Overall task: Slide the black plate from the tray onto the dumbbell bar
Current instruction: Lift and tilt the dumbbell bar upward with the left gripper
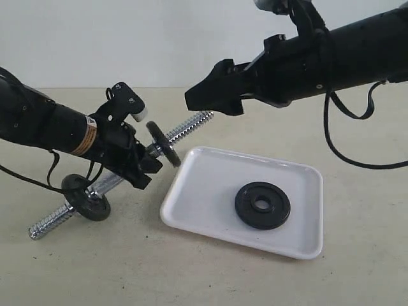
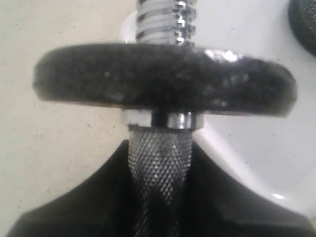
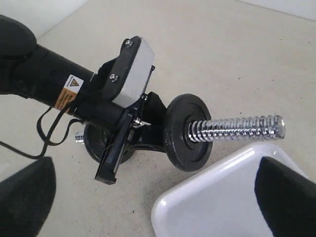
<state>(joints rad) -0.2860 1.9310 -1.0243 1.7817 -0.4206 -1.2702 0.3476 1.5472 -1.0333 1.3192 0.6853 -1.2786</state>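
Observation:
The black plate (image 1: 262, 204) lies flat on the white tray (image 1: 204, 172), right of its middle; its edge shows in the left wrist view (image 2: 304, 22). My left gripper (image 1: 137, 162) is shut on the knurled middle of the dumbbell bar (image 2: 160, 158) and holds it tilted. The bar's low end rests on the table, and its free threaded end (image 1: 191, 125) points up over the tray's far left corner. Two small black discs (image 1: 164, 144) (image 1: 86, 197) sit on the bar. My right gripper (image 1: 213, 102) hangs open and empty above that threaded end (image 3: 237, 127).
The beige table (image 1: 127, 268) carries the tray, whose corner (image 3: 217, 202) lies just under the bar's upper disc (image 3: 185, 131). A black cable (image 1: 347, 146) loops down from the right arm behind the tray.

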